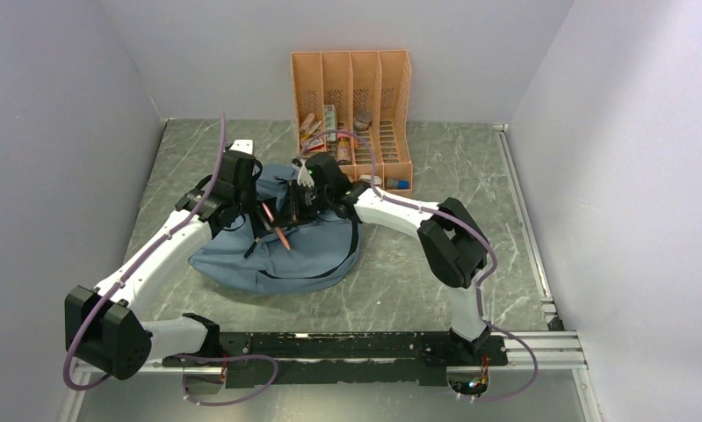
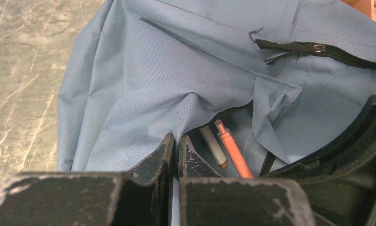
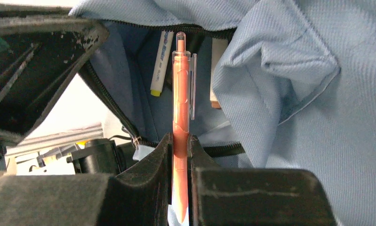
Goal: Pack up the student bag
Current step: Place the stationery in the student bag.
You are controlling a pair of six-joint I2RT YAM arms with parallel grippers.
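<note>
- Top external view: the student bag point(image 1: 277, 255) lies flat on the table in front of the orange file organizer point(image 1: 351, 92). Both my arms meet over its upper edge, my left gripper point(image 1: 242, 200) on the bag's left side and my right gripper point(image 1: 300, 207) just beside it, over the mouth.
- Left wrist view: my left gripper point(image 2: 175, 142) is pinched tight on a fold of the bag point(image 2: 143, 80) at the lip of the opening, holding it up. Inside the gap I see an orange pen point(image 2: 233, 153) beside a white marker point(image 2: 213, 147).
- Right wrist view: my right gripper point(image 3: 181, 141) is clamped on the orange pen point(image 3: 181, 80), its clicker end pointing into the bag's point(image 3: 289, 122) open zip, where the white marker point(image 3: 161, 59) already lies.
- I judge this to be the insertion step: next I should push the pen deeper past the zip edge, then let go, with my left grip holding the mouth open.
</note>
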